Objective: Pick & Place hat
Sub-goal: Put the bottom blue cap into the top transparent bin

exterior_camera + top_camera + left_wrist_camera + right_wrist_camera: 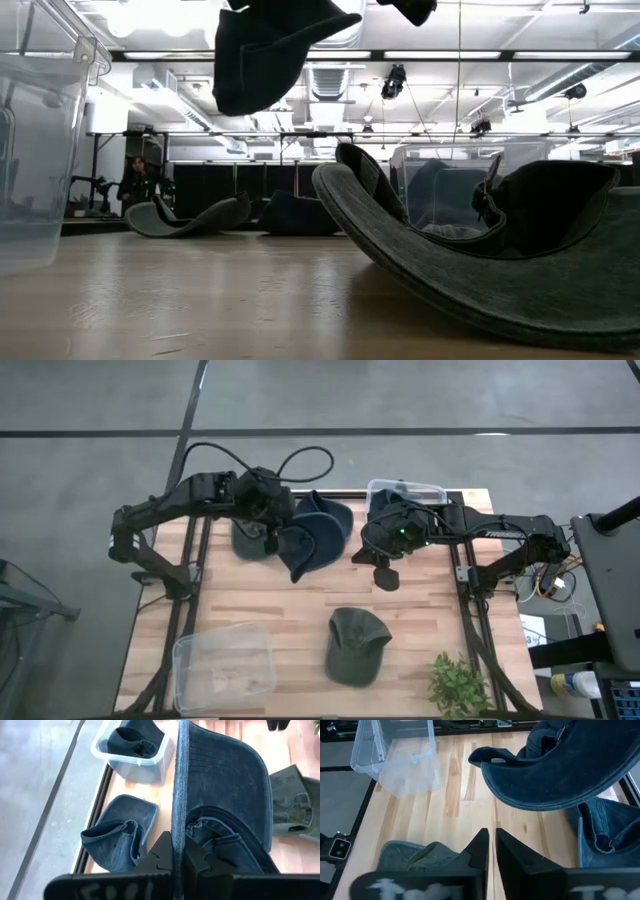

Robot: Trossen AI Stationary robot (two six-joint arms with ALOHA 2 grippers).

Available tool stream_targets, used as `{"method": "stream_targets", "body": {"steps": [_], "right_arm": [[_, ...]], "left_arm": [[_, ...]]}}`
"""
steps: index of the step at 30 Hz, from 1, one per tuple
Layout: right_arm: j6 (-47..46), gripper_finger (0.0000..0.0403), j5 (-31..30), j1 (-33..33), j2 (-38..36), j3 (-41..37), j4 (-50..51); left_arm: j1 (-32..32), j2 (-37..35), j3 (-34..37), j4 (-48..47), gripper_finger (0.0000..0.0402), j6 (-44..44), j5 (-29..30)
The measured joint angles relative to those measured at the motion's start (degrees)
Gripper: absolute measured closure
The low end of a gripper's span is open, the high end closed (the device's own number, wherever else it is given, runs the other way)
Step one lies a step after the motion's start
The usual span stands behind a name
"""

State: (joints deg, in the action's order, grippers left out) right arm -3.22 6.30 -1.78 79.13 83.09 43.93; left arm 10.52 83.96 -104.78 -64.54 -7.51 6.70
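A dark blue cap [318,532] hangs clear above the far middle of the table, with my left gripper [272,528] shut on it. Its brim [545,790] reaches out away from the fingers. A second blue cap [119,839] lies on the wood just behind the held cap. A green cap [356,645] rests on its brim and crown near the front edge. My right gripper [492,845] hovers right of the held cap, fingers barely apart, with nothing between them. My left gripper pinches the blue cap's edge [176,832] between its two fingers, at the side where the brim meets the crown. The fingers slant down from the table's left. The cap is lifted clear of the table, its brim [220,775] stretching away beyond the fingertips.
A clear bin [405,493] with a dark hat inside stands at the far edge. An open clear bin [225,665] sits at the front left corner. A small plant [460,685] stands at the front right. Bare wood lies between the green cap and the arms.
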Motion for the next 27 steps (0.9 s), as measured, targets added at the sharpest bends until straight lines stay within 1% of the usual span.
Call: {"method": "stream_targets", "body": {"steps": [6,12,15,17,19,27], "right_arm": [[-1.36,0.0324,-0.35,-0.33,0.00,0.00,-0.91],[-1.00,0.0269,-0.55,-1.79,-0.04,0.17,-5.57],[0.25,0.0248,-3.68,-2.71,-0.06,2.04,-5.61],[2.06,0.0239,-6.47,-3.14,-0.18,3.84,-5.53],[4.17,0.0233,-7.56,-3.68,-0.21,5.65,-5.55],[6.70,0.0220,-7.44,-5.73,3.72,10.54,-4.68]], "left_arm": [[-0.48,0.00,0.11,0.45,0.0397,-0.02,0.85],[-1.28,0.00,0.11,0.55,0.0397,-0.04,0.82],[-1.80,0.00,0.11,0.58,0.0397,-0.04,0.94],[-2.15,0.00,0.11,0.58,0.0397,-0.04,1.39],[-2.50,0.00,0.11,0.60,0.0397,-0.04,1.99],[-3.25,0.00,0.11,2.33,0.0397,-0.79,2.40]]}}
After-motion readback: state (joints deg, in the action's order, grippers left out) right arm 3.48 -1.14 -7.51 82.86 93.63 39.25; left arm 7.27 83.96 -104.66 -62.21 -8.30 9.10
